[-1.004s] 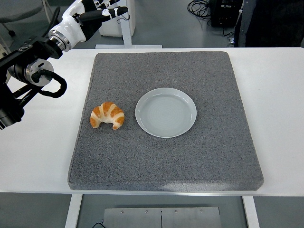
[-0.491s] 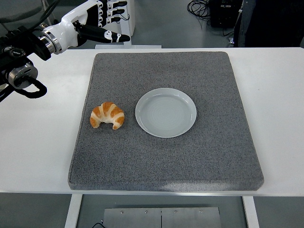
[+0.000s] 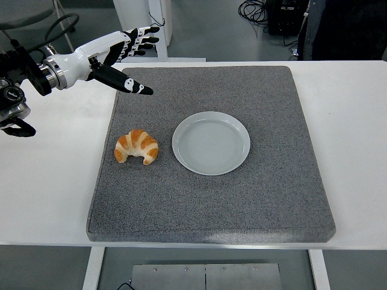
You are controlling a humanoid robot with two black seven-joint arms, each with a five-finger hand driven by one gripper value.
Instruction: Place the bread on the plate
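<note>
Reaching in from the left edge, left hand (image 3: 118, 57) hovering over the far-left corner of the grey mat (image 3: 266, 199), fingers (image 3: 140, 37) spread and holding nothing, thumb jutting toward the mat's middle. Lying on the mat's left half: croissant (image 3: 136, 147), just beside the pale round plate (image 3: 211, 142) but not touching it. Arching away from the camera, both tips pointing toward the near edge, long axis running roughly left to right. Sitting under it all, the white surface (image 3: 48, 181).
</note>
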